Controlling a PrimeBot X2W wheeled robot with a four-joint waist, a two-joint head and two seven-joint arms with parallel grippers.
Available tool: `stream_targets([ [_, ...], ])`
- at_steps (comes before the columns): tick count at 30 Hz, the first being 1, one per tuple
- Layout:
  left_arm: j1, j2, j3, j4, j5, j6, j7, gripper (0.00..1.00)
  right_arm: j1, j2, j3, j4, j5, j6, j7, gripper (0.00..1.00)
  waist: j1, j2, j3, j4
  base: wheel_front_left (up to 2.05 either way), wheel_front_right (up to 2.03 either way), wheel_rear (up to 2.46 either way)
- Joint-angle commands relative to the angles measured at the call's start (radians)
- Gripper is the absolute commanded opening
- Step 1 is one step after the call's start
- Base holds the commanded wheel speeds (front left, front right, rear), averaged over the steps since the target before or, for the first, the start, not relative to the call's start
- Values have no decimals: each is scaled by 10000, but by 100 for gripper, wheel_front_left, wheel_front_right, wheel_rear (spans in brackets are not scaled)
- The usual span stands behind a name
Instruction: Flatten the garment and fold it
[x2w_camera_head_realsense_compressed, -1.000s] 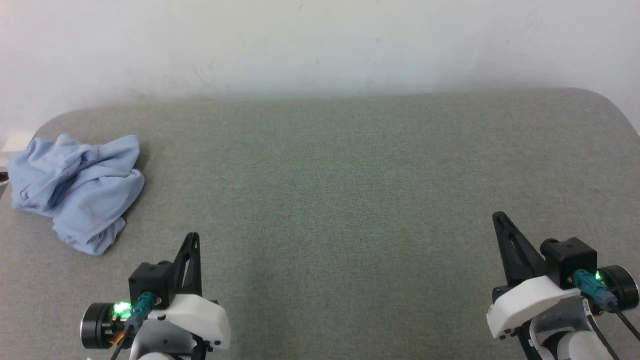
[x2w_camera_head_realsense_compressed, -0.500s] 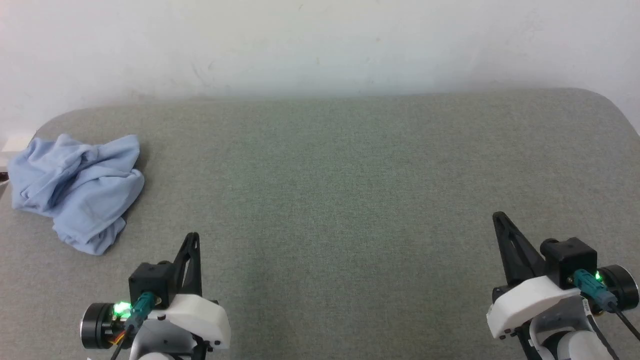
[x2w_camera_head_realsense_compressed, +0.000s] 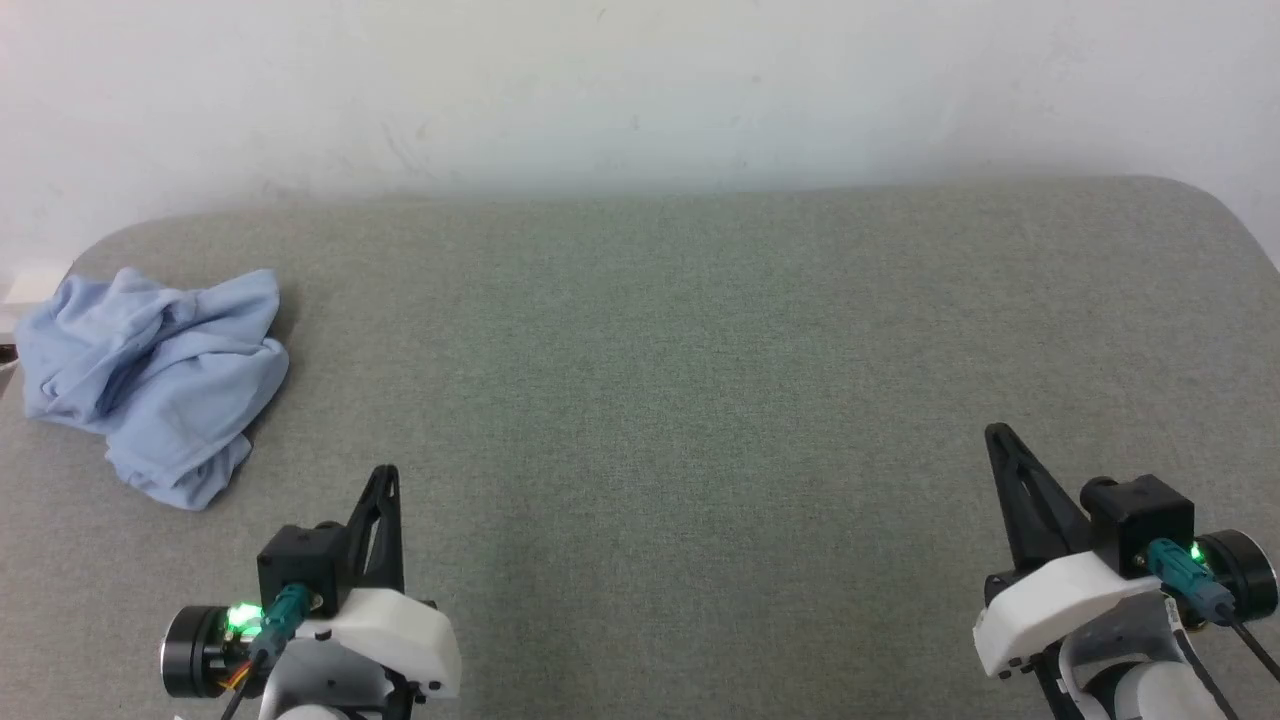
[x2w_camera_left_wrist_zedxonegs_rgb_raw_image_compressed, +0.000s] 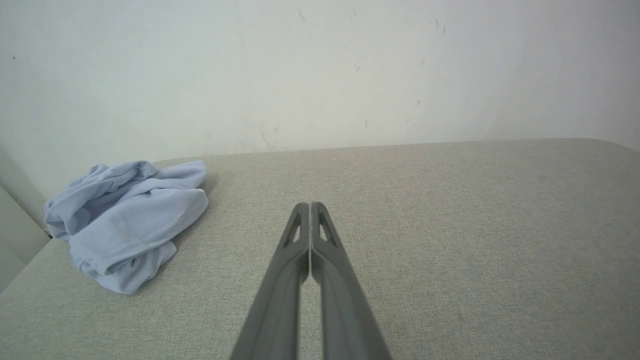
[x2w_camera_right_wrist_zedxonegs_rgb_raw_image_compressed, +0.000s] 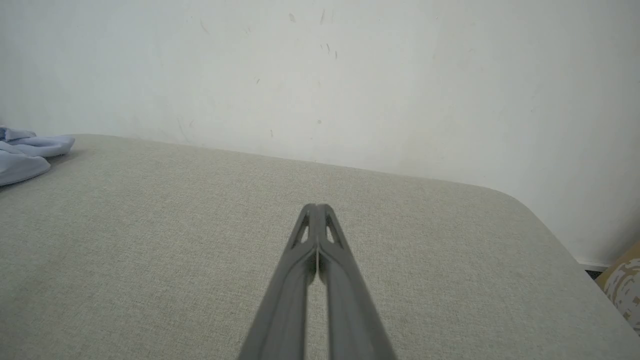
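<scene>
The garment (x2w_camera_head_realsense_compressed: 155, 375) is a light blue crumpled heap at the far left of the grey table; the left wrist view has the garment (x2w_camera_left_wrist_zedxonegs_rgb_raw_image_compressed: 125, 220) at its left, and an edge of the garment (x2w_camera_right_wrist_zedxonegs_rgb_raw_image_compressed: 25, 155) peeks in at the right wrist view's left border. My left gripper (x2w_camera_head_realsense_compressed: 385, 472) hovers at the lower left, shut and empty, to the right of and nearer than the heap. In its own view the left gripper (x2w_camera_left_wrist_zedxonegs_rgb_raw_image_compressed: 310, 205) has its fingers pressed together. My right gripper (x2w_camera_head_realsense_compressed: 995, 432) stands shut and empty at the lower right, its tips meeting in the right wrist view (x2w_camera_right_wrist_zedxonegs_rgb_raw_image_compressed: 316, 206).
The grey fabric-covered table (x2w_camera_head_realsense_compressed: 680, 340) has rounded far corners and ends at a white wall (x2w_camera_head_realsense_compressed: 640, 90). A patterned object (x2w_camera_right_wrist_zedxonegs_rgb_raw_image_compressed: 622, 285) shows beyond the table's right edge. The cloth heap lies close to the table's left edge.
</scene>
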Motion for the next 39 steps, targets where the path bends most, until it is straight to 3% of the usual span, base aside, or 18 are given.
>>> stream_targets([
  [1,-132,-9,41,-58,66,-81,3,0,111,38,-1,-64,-76,-21,5,0,0,0,0,0,0,0,0],
  [39,-132,-9,41,-58,66,-81,3,0,111,38,-1,-64,-76,-21,5,0,0,0,0,0,0,0,0],
])
